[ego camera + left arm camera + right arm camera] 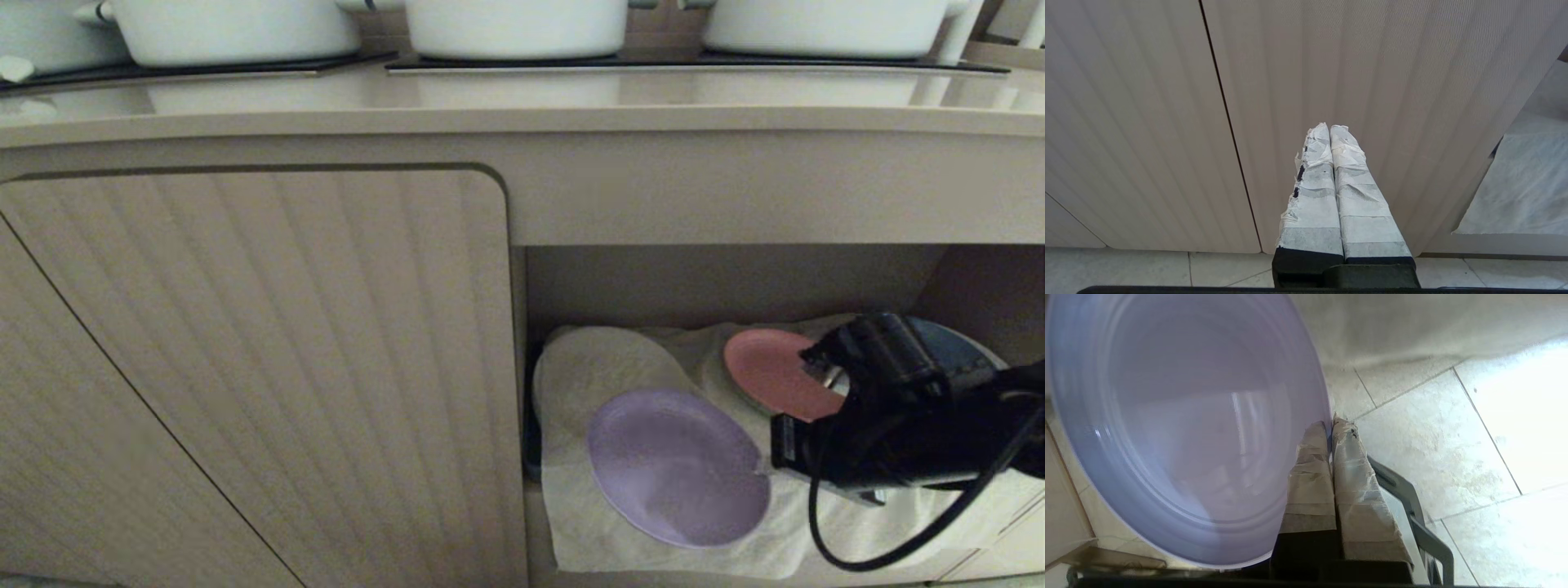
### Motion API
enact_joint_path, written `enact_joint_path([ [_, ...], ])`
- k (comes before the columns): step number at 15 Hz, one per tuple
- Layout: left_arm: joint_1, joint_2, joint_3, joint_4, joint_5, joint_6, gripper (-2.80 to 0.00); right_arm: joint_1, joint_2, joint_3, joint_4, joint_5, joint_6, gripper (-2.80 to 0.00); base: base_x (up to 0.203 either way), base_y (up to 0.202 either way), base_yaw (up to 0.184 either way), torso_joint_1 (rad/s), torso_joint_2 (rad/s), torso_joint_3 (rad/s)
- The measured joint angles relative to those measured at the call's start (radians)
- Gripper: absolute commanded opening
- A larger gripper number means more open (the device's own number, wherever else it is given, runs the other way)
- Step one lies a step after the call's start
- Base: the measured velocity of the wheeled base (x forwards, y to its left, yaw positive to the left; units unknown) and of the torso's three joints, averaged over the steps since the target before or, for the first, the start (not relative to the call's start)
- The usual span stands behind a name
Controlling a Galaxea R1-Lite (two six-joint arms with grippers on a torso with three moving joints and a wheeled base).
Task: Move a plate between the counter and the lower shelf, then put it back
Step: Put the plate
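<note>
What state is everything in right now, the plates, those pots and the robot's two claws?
plate: gripped by its rim, tilted over the white cloth.
right gripper: shut on the plate.
left gripper: shut, empty, facing the cabinet door.
pink plate: resting on the lower shelf.
white pots: standing on the counter.

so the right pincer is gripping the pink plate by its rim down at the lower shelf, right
Not quite: the right pincer is shut on the rim of the lilac plate, not the pink plate, which lies untouched further back on the lower shelf. The right wrist view shows the lilac rim between the fingers; the head view shows both plates.
</note>
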Motion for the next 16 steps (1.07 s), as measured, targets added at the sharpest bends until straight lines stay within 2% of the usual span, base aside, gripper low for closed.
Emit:
enact_joint_path([
  [7,0.000,0.000,0.000,0.000,0.000,0.000,-2.80,0.000,-0.197,0.149,0.013,-0.002,-0.003,-2.80,0.000,0.000,0.000,0.000,0.00,0.000],
  [10,0.000,0.000,0.000,0.000,0.000,0.000,-2.80,0.000,-0.286,0.172,0.064,-0.004,-0.010,-2.80,0.000,0.000,0.000,0.000,0.00,0.000],
  [13,0.000,0.000,0.000,0.000,0.000,0.000,-2.80,0.000,-0.378,0.193,0.149,-0.005,-0.038,-2.80,0.000,0.000,0.000,0.000,0.00,0.000],
  [16,0.000,0.000,0.000,0.000,0.000,0.000,-2.80,0.000,-0.465,0.261,0.163,-0.006,-0.081,-2.80,0.000,0.000,0.000,0.000,0.00,0.000],
])
